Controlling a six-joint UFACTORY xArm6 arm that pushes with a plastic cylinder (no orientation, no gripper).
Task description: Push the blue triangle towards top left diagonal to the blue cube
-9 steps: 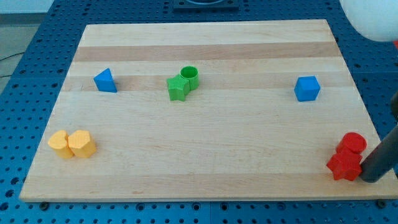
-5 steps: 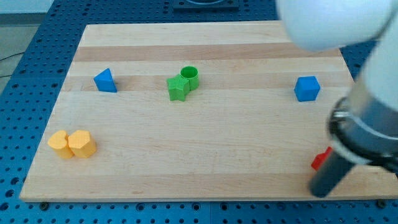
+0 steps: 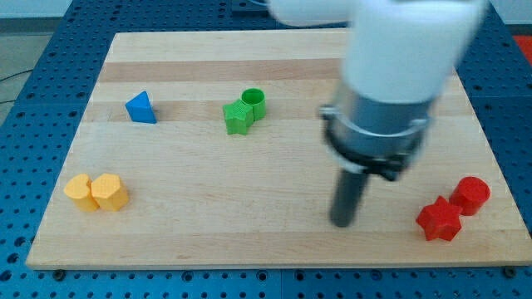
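Toward the view's lower right, the rod's tip (image 3: 342, 223) rests on bare board, with the red star-shaped block (image 3: 439, 220) and the red cylinder (image 3: 471, 195) off to its right and nothing touching it. This arm carries no fingers, only the rod, so nothing is grasped or clenched. The blue triangle (image 3: 140, 108) sits near the view's upper left, well apart from the tip, with the green star-shaped block (image 3: 238, 118) and green cylinder (image 3: 253, 102) touching each other between them. The blue cube cannot be seen; the arm's body covers the stretch of board at the upper right. Two yellow blocks (image 3: 97, 192) lie together at the lower left. Judging from this, the push has not begun: the tip has yet to reach the triangle's left side, and the whole travel remains.
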